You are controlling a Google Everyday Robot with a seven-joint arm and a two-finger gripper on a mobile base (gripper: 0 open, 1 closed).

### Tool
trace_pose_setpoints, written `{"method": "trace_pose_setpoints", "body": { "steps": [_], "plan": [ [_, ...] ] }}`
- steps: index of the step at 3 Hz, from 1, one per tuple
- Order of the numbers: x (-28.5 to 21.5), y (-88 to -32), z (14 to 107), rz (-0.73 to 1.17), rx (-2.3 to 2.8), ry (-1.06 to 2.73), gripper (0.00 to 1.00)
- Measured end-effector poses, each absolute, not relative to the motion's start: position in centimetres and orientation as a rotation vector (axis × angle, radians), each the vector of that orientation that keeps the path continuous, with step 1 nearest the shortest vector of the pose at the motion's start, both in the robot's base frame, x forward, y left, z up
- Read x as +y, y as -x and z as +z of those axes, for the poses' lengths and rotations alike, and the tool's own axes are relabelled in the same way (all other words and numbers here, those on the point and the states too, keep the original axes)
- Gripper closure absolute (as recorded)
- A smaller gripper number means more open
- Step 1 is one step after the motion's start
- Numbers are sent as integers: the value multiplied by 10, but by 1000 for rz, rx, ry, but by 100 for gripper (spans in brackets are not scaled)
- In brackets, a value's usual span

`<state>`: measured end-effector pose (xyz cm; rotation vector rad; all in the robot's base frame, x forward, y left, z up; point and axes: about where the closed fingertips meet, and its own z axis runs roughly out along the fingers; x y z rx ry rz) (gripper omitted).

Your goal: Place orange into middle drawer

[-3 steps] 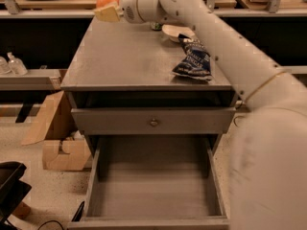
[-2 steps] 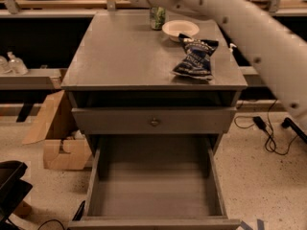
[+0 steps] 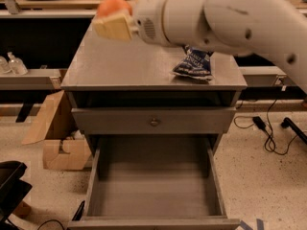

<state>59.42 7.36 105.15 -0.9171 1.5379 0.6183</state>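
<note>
My gripper (image 3: 113, 19) is at the upper left, above the left rear part of the grey cabinet top (image 3: 120, 66). It is shut on the orange (image 3: 113, 5), a small round fruit seen above a cream-coloured finger pad (image 3: 114, 28). The middle drawer (image 3: 153, 188) is pulled out at the bottom of the view, a deep grey tray with nothing in it. It lies well below and in front of the gripper. Above it is a closed drawer front with a small round knob (image 3: 154, 121). My white arm (image 3: 230, 13) fills the upper right.
A blue snack bag (image 3: 194, 63) lies on the cabinet top at the right. Cardboard boxes (image 3: 60, 150) stand on the floor left of the cabinet. Clear bottles (image 3: 12, 63) sit on a low shelf at far left. Cables (image 3: 268, 133) run over the floor at right.
My arm has swung forward and slightly up with the orange in the gripper. It now hides the white bowl and the can at the back of the cabinet top.
</note>
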Motion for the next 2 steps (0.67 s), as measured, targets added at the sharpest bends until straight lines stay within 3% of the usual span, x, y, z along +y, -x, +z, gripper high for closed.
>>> {"method": "trace_pose_setpoints", "body": {
  "steps": [1, 2],
  "plan": [
    [24, -547, 957, 598, 1739, 925, 100],
    [-27, -536, 865, 547, 1907, 961, 100]
  ]
}}
